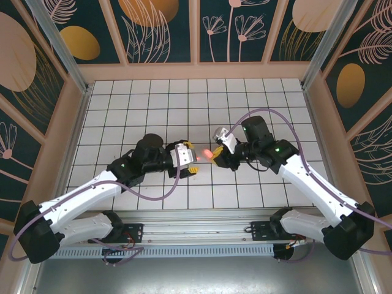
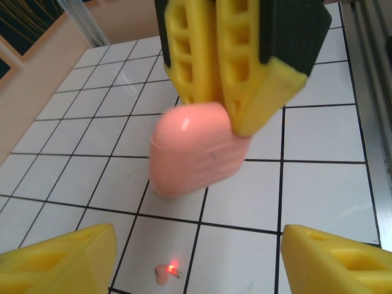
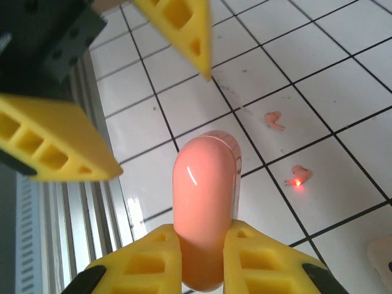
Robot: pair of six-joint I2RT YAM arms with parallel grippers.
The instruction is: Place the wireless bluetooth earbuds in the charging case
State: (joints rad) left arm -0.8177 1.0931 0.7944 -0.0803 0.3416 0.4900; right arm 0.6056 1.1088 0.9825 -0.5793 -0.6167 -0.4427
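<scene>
My right gripper [image 3: 205,236] is shut on the salmon-pink charging case [image 3: 205,202], held above the tiles with its rounded end pointing away from the wrist. In the top view the case [image 1: 209,152] sits mid-table between the right gripper [image 1: 217,154] and the left gripper [image 1: 192,160]. My left gripper [image 2: 199,245] is open with nothing between its fingers, facing the case [image 2: 193,153] from just in front. Two pink earbuds lie on the tiles: one with a red light [image 3: 298,176], the other [image 3: 274,120] a tile away. The lit earbud [image 2: 166,271] lies below the left gripper.
A pale beige rounded object [image 3: 383,254] shows at the right wrist view's lower right edge. A metal rail [image 1: 196,223] runs along the near table edge. Wooden walls [image 1: 196,72] enclose the white tiled floor [image 1: 153,104] on three sides.
</scene>
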